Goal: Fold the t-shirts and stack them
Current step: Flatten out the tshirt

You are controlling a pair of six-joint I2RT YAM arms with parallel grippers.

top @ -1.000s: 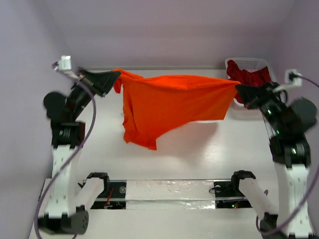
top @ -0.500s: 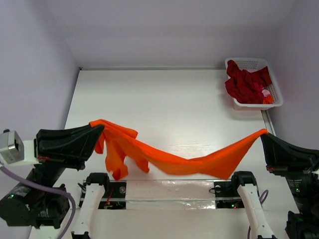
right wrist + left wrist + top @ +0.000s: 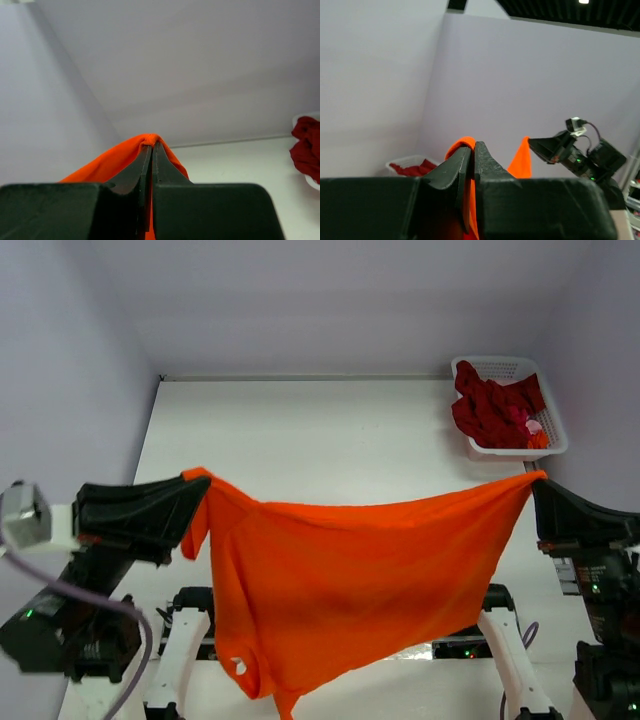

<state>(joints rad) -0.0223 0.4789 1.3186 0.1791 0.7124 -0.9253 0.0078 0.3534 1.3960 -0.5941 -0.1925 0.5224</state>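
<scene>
The bright orange t-shirt [image 3: 350, 580] hangs spread in the air between my two grippers, high above the near part of the table. My left gripper [image 3: 200, 480] is shut on its left corner, seen as orange cloth [image 3: 460, 146] between the jaws in the left wrist view. My right gripper [image 3: 537, 480] is shut on its right corner, seen as orange cloth [image 3: 150, 140] at the jaw tips in the right wrist view. The shirt's lower hem droops past the arm bases. Darker red t-shirts [image 3: 495, 405] lie bunched in the basket.
A white lattice basket [image 3: 553, 445] stands at the table's far right corner. The white table [image 3: 320, 440] runs back to a lilac wall. The arm bases and a rail lie at the near edge, partly hidden by the hanging shirt.
Both grippers swung from the far side of the table to the near side and rose. The orange shirt sagged as a thin band, then opened out flat, hanging broad between them.
</scene>
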